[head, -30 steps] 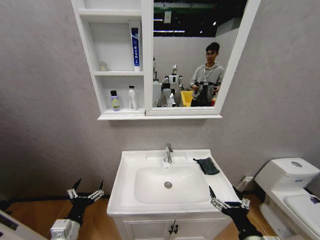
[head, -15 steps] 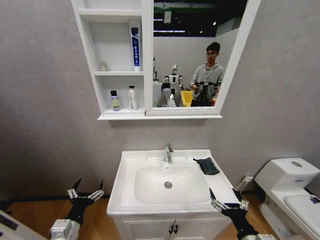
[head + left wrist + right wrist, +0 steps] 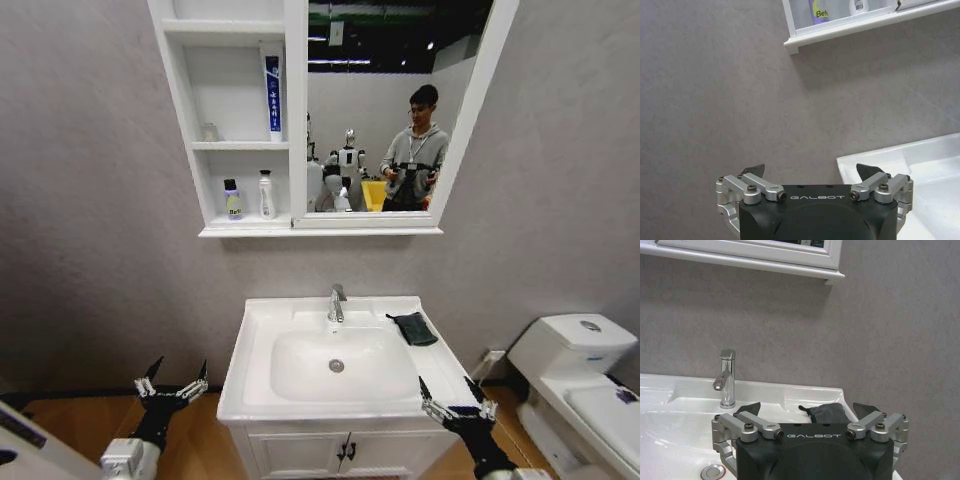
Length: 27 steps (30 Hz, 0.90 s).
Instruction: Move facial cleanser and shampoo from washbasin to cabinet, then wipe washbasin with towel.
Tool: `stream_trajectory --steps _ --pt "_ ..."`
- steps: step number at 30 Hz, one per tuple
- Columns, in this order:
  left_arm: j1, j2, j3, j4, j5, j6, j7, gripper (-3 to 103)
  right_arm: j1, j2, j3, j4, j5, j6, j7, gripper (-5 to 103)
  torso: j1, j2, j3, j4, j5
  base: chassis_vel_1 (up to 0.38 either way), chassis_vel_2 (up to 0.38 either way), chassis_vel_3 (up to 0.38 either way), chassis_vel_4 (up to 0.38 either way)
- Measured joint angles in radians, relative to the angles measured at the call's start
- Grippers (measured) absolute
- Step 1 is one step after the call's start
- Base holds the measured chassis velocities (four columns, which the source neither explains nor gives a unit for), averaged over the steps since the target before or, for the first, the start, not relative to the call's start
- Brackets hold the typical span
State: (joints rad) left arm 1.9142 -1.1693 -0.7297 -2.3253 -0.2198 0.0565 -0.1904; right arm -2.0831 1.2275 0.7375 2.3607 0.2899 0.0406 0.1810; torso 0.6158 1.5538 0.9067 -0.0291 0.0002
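Observation:
The white washbasin [image 3: 250, 330] with its chrome tap [image 3: 337, 303] stands straight ahead. The dark towel [image 3: 413, 328] lies folded on its back right corner. On the wall above hangs the cabinet [image 3: 295, 120]. Its lowest shelf holds a small bottle with a yellow-green label [image 3: 232, 199] and a white bottle [image 3: 266, 195]. A blue-and-white tube [image 3: 271, 92] stands one shelf higher. I cannot tell which is the facial cleanser or the shampoo. My left gripper [image 3: 172, 385] hangs open, low and left of the basin. My right gripper [image 3: 453, 400] is open at the basin's front right corner, empty.
A white toilet [image 3: 580, 370] stands close on the right. Below the basin is a two-door vanity [image 3: 340, 455]. A grey wall runs behind. Wooden floor [image 3: 70, 425] lies open at the left. In the right wrist view the towel [image 3: 827, 412] sits just beyond the fingers.
The whole head picture has shifted slightly, so the camera moved a little. Both grippers, the towel and the bottles keep their places.

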Motion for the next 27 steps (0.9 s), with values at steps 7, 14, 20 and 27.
stream_trajectory --steps 7,14,20,27 --pt "0.0 0.0 0.0 0.0 0.0 0.0 0.0 100 0.0 0.0 0.0 0.0 0.0 0.0 0.0 100 0.0 0.0 0.0 0.0001 0.0004 0.211 -0.243 -0.217 0.218" --pt "0.0 0.0 0.0 0.0 0.0 0.0 0.0 100 0.0 0.0 0.0 0.001 0.0 0.0 0.0 100 0.0 0.0 0.0 0.0 -0.0007 0.283 -0.286 -0.27 0.298" --pt "0.0 0.0 0.0 0.0 0.0 0.0 0.0 100 0.0 0.0 0.0 0.001 0.0 0.0 0.0 100 0.0 0.0 0.0 0.0001 -0.0018 0.356 -0.355 -0.336 0.365" --pt "0.0 0.0 0.0 0.0 0.0 0.0 0.0 100 -0.001 0.0 0.0 0.001 0.0 0.0 0.001 100 0.0 0.001 0.0 0.0 -0.0022 0.361 -0.369 -0.376 0.365"
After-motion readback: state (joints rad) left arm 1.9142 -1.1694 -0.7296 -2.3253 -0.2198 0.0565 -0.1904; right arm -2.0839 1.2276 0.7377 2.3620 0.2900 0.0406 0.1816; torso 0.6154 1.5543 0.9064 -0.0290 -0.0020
